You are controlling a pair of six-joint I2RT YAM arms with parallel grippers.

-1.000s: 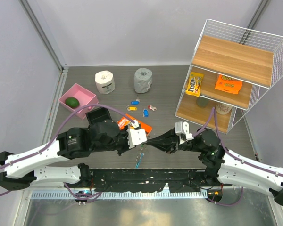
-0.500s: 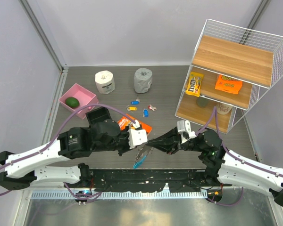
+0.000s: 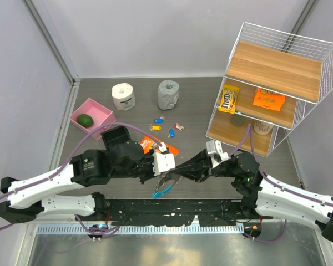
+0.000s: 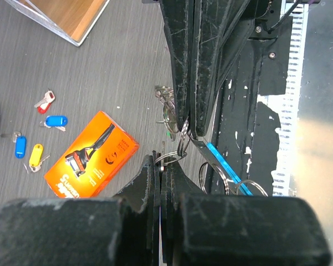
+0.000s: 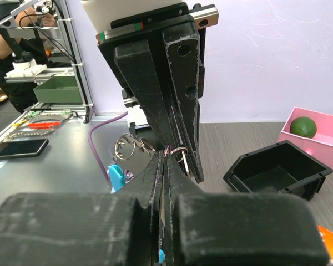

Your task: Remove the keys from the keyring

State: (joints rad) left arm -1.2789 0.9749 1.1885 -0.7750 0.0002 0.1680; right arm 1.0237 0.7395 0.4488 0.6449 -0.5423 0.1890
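Top external view, lower centre: keys (image 3: 167,182) are held off the tabletop (image 3: 200,108), pinched by the clenched left gripper (image 4: 162,166) and the clenched right gripper (image 5: 162,160), whose tips meet. Light-blue keyring (image 3: 159,193) is seen hanging just below, joined to the cluster.

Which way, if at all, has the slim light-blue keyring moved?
Yes, the keyring swung slightly left, judged against the black base rail.

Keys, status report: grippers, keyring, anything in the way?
Left gripper and right gripper both shut on the keys, tip to tip. Keyring dangles beneath, not yet separated. Orange box beside, not blocking.
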